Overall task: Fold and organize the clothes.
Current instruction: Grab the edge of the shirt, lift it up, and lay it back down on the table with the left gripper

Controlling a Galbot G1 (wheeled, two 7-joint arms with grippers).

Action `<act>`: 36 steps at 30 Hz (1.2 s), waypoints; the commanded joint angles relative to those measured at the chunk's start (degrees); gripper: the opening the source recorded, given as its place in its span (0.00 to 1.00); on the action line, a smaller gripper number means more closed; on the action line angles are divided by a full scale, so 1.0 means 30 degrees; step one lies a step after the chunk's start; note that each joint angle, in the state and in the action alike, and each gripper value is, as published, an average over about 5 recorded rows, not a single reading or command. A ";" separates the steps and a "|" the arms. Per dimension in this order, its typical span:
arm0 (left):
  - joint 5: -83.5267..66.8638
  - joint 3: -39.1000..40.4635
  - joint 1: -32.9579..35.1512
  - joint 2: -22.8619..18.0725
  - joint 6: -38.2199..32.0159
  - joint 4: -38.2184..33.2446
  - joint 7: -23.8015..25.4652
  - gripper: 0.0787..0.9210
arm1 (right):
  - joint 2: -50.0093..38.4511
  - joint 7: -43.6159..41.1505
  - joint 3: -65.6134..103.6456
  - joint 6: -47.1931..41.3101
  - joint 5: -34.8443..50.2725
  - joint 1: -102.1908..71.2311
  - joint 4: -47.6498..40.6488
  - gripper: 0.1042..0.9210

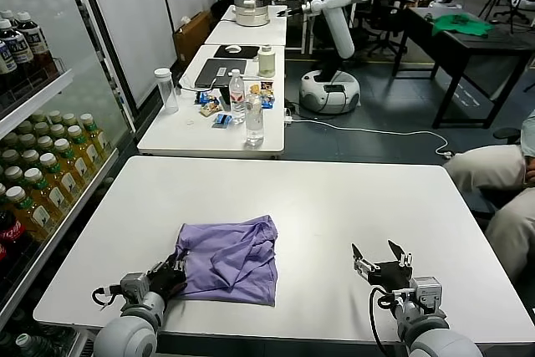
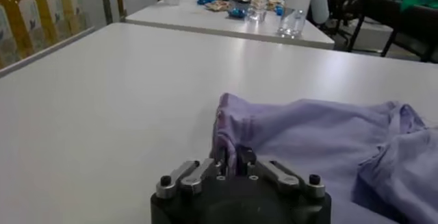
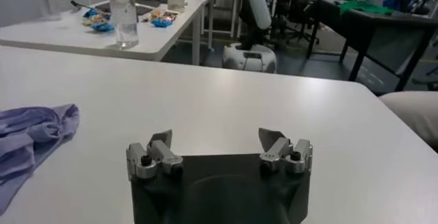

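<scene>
Left gripper (image 2: 233, 158) jaws clamped on T-shirt (image 1: 230, 258) left edge. Right gripper (image 1: 382, 258) jaws apart, well right of T-shirt, over table (image 1: 334, 198).

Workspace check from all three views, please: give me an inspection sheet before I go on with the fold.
Surface: white table, bare apart from the shirt.
Job's things: lavender T-shirt, crumpled, near the robot's left front edge.
Clutter: nothing seen on the work table.
Grippers: left gripper pinching the shirt's edge; right gripper open above bare table, apart from the shirt.
Cables: black cable at the left wrist.
Surroundings: bottle shelves to the left; second table with bottles behind.
</scene>
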 commanded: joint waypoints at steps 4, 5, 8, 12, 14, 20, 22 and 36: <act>0.2977 -0.5793 0.0768 0.2515 0.0372 -0.5002 -0.0028 0.03 | 0.0030 0.0050 0.0133 -0.0003 0.0468 -0.0014 -0.0106 0.88; 0.3076 -0.6763 0.0867 0.2874 0.0453 -0.5232 0.0192 0.03 | 0.0042 0.0061 0.0145 -0.0002 0.0504 -0.0050 -0.0117 0.88; 0.4224 -0.9312 0.1185 0.3848 0.0542 -0.5197 0.1251 0.02 | 0.0024 0.0062 0.0135 -0.0003 0.0525 -0.0094 -0.0084 0.88; 0.6048 -1.0137 0.1555 0.4248 0.0549 -0.4941 0.2970 0.02 | -0.0099 0.0074 0.0124 -0.0004 0.0613 -0.0076 -0.0065 0.88; 0.6276 -0.9444 0.1385 0.4123 0.0557 -0.4989 0.3328 0.02 | -0.0159 0.0080 0.0139 -0.0004 0.0640 -0.0073 -0.0072 0.88; 0.5076 -0.4494 0.0850 0.1820 0.0580 -0.6207 0.3342 0.02 | -0.0293 0.0076 0.0425 0.0002 0.0760 -0.0265 -0.0069 0.88; 0.3854 -0.1616 0.0782 0.0565 0.0586 -0.6843 0.2781 0.02 | -0.0332 0.0080 0.0512 0.0001 0.0797 -0.0279 -0.0081 0.88; 0.4889 0.8011 -0.3509 -0.8169 -0.0702 -0.2184 0.1914 0.02 | -0.0441 0.0063 0.0762 0.0005 0.0912 -0.0433 0.0065 0.88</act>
